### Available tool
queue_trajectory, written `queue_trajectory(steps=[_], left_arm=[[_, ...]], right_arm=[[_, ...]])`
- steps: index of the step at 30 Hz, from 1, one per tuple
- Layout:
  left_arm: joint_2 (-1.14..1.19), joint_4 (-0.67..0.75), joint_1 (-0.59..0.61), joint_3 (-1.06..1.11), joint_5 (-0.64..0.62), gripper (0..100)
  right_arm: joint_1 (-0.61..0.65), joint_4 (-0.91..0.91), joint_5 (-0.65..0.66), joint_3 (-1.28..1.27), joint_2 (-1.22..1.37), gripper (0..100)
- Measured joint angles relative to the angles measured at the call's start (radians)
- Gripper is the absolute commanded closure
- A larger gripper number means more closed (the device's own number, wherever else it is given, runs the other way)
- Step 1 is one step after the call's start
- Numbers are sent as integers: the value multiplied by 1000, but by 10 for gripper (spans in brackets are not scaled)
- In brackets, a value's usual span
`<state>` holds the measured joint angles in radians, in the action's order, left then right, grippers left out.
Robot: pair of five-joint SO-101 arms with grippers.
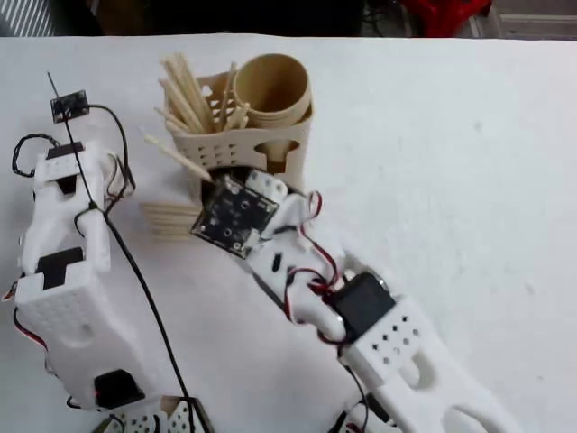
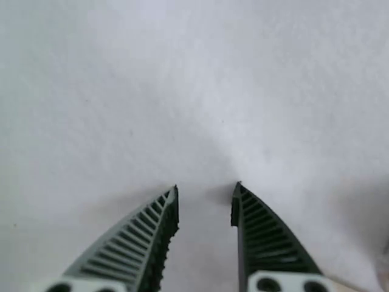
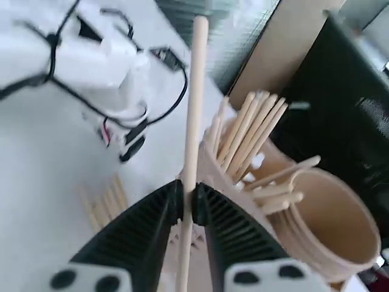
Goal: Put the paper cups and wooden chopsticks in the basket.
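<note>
A cream plastic basket (image 1: 270, 144) stands at the table's far middle, holding stacked paper cups (image 1: 273, 87) and several wooden chopsticks (image 1: 185, 90). My right gripper (image 3: 189, 202) is shut on one wooden chopstick (image 3: 196, 103), held just in front of the basket (image 3: 209, 167); in the high view that held chopstick (image 1: 176, 155) sticks out to the left of the basket. The cups (image 3: 325, 222) and the chopsticks standing in the basket (image 3: 249, 131) lie beyond it. More chopsticks (image 1: 169, 218) lie flat on the table. My left gripper (image 2: 205, 193) is open over bare white table.
The left arm (image 1: 63, 253) rests along the table's left side with black cables (image 1: 135, 271) trailing across it. The right arm (image 1: 361, 316) stretches diagonally from the front right towards the basket. A white cloth (image 1: 469, 162) covers the table.
</note>
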<state>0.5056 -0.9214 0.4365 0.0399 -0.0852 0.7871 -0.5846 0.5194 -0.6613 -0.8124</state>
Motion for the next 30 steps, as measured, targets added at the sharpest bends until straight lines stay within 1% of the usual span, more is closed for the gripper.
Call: queue_trajectory(steps=[4,12,18,20,25,30], left_arm=[[0,0,0,0,0,842],[0,0,0,0,0,842],[0,0,0,0,0,842],[0,0,0,0,0,842],[0,0,0,0,0,842],[0,0,0,0,0,842]], right_arm=[[-12,34,6,166,140,981],[-63,38,14,663,594,981],[-69,38,3,927,763,981],[-68,38,-49,994,793,981],[-114,38,-253,1125,847,981],[-172,38,-462,1145,898,981]])
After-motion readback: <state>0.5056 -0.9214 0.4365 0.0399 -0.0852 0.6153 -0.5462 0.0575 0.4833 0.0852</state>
